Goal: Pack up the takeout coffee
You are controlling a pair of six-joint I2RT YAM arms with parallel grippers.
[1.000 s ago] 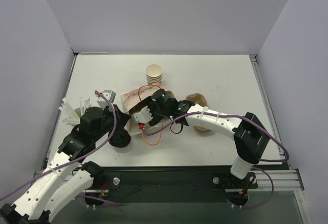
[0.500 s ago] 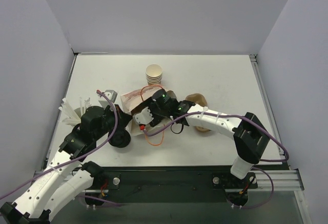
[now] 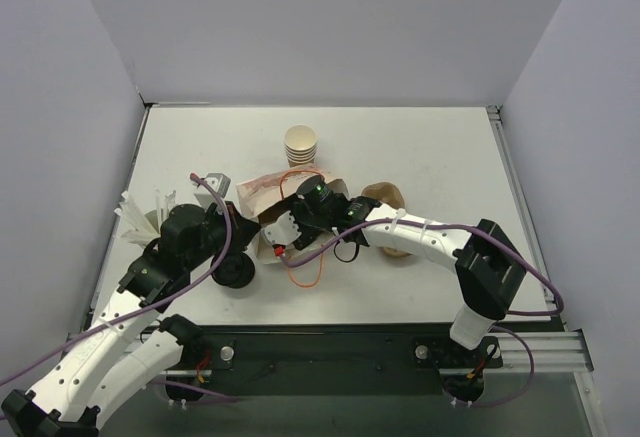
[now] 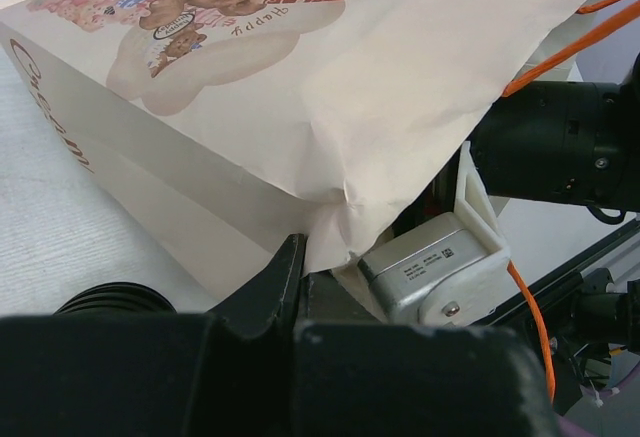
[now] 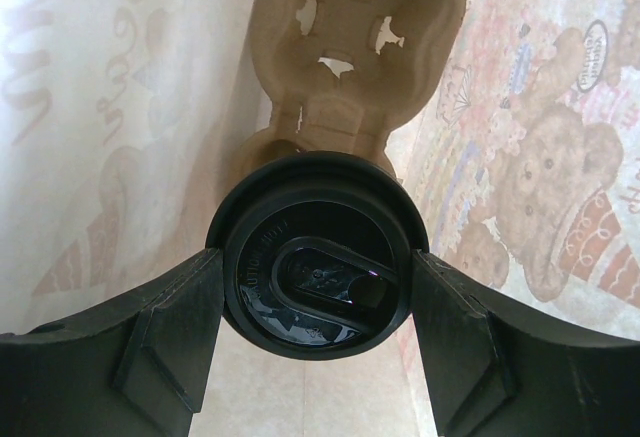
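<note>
Right gripper is gripping the cup inside the bag, above the carrier. Left gripper is pinching the bag's edge. Seating and release are seemingly remaining.

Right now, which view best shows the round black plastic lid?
The right wrist view: the round black plastic lid fills the centre, gripped by the right gripper inside the printed paper bag. The top view hides it; the left wrist view shows only the bag's outside.

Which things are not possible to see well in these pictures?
The cup under the black lid: right wrist view, the lid covers it.
Paper bag print: left wrist view, cut by the top edge.
Bag opening: top view, right arm hides it.
Pulp carrier: right wrist view, top edge cuts it.
</note>
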